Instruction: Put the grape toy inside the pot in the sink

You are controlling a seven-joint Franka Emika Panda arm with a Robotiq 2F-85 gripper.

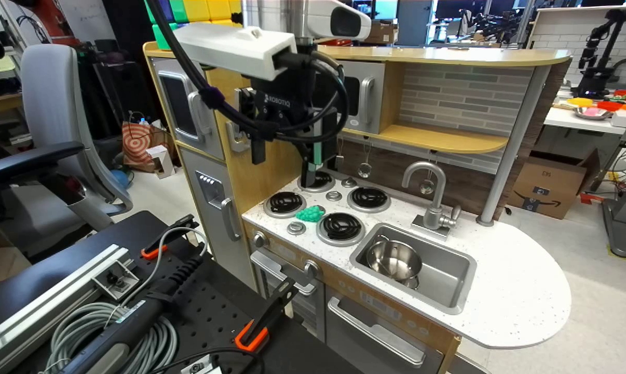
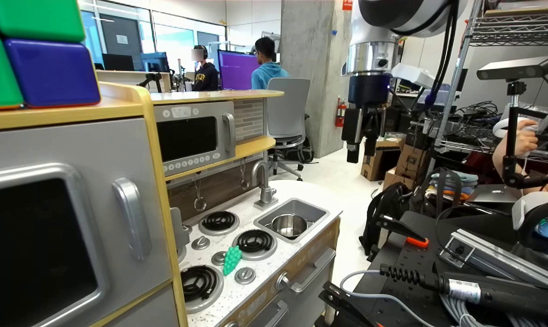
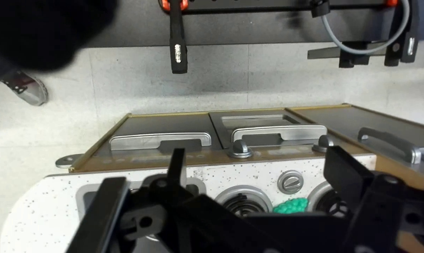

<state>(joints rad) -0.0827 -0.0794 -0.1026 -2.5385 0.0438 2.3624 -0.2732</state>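
Hanging empty, jaws parted, is the black two-fingered gripper (image 1: 283, 169). In an exterior view, the bumpy green plastic grape toy (image 1: 309, 213) is lying beside round grey knobs (image 1: 296, 227), the round silver metal pot (image 1: 394, 260) sitting toward its four o'clock. Risk: knobs obstructing closure, causing slippage.

The grapes (image 1: 309, 213) are bright green, the pot (image 1: 394, 258) silver, the sink (image 1: 448, 276) grey, the gripper (image 1: 283, 167) mostly black. The counter (image 1: 510, 291) is white with dark speckles; the burners (image 1: 340, 227) are black, ringed in silver. In an exterior view, blocks (image 2: 49, 63) at ten o'clock are green and blue.
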